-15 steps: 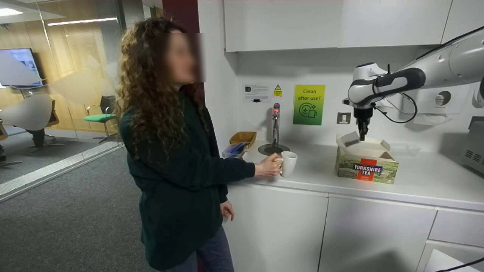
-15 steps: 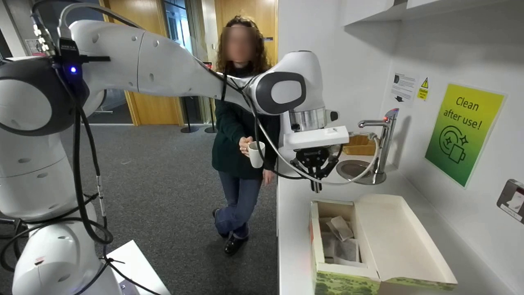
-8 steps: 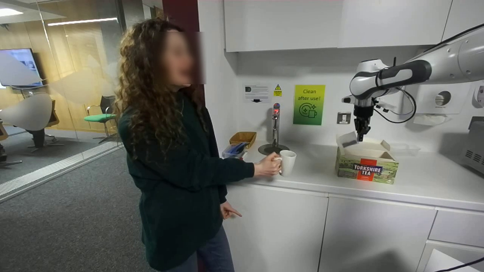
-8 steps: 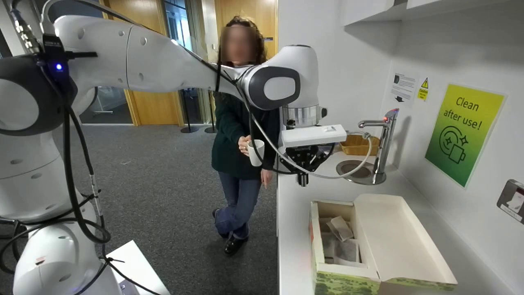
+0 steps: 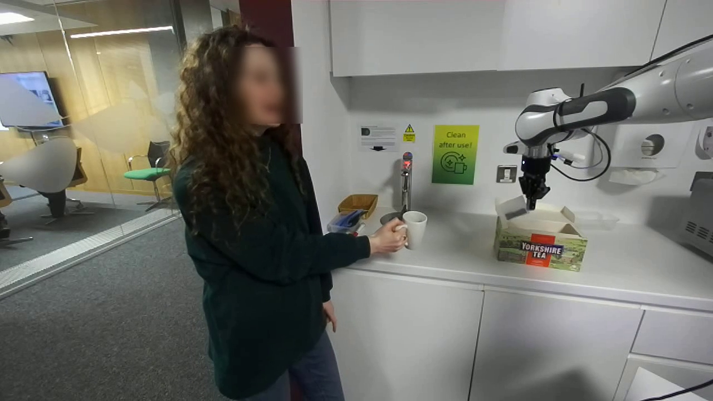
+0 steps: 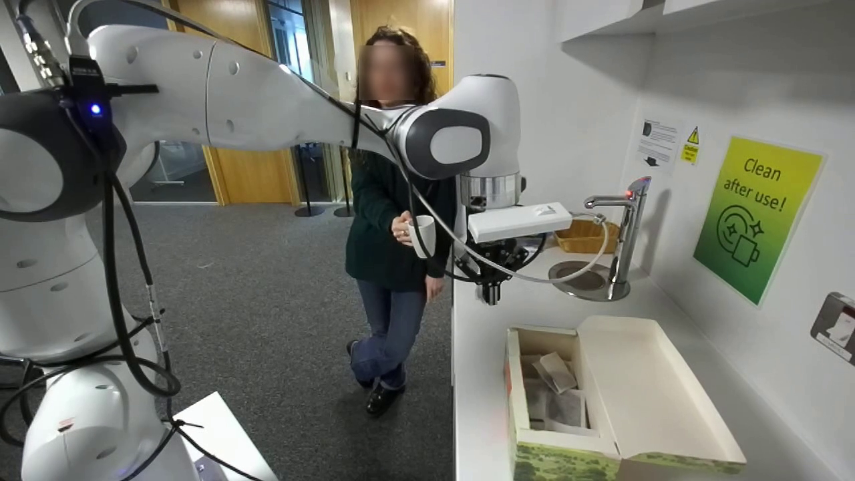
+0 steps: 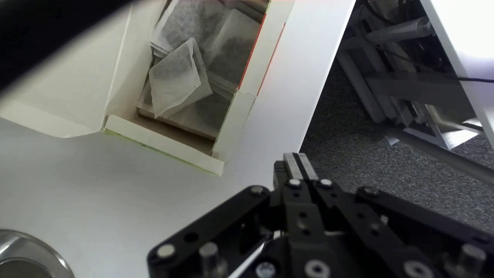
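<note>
Hand is fully closed w/ nothing held, tea box set lower, to upper L in wrist view.

Teabags in box on counter; mug left in both exterior views.

One tea box holds several tea bags, too overlapped to count, with one clear plastic tray near the box, and, farther from it, one white mug, one person, one tap, one brown basket, one plastic tub, one green poster and two smaller wall notices.
</note>
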Motion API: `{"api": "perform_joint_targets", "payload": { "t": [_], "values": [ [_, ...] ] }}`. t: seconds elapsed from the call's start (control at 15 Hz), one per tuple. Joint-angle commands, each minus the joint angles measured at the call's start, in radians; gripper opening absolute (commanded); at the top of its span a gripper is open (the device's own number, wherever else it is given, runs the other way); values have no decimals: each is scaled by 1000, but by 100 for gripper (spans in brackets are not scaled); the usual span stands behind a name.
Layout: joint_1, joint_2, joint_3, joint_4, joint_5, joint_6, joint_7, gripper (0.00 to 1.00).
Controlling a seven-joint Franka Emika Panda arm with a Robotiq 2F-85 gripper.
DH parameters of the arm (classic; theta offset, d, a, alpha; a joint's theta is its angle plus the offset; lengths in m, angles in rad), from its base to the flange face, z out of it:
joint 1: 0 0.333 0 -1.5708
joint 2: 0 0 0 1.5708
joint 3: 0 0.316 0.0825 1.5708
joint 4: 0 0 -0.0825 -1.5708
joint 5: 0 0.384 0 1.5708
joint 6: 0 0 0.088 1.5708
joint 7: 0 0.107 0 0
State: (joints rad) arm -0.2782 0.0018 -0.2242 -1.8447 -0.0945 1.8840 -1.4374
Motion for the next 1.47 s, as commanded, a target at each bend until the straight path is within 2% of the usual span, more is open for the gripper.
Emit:
{"api": "perform_joint_targets", "payload": {
  "t": [0.0,0.2,0.47,1.4],
  "values": [
    [10,-17,-10,6,16,-25,-91,0],
    [14,-20,-7,0,8,-16,-141,0],
    [23,-22,-1,9,1,-16,-129,0],
    [70,-81,6,-3,118,-4,-134,0]
  ]
}}
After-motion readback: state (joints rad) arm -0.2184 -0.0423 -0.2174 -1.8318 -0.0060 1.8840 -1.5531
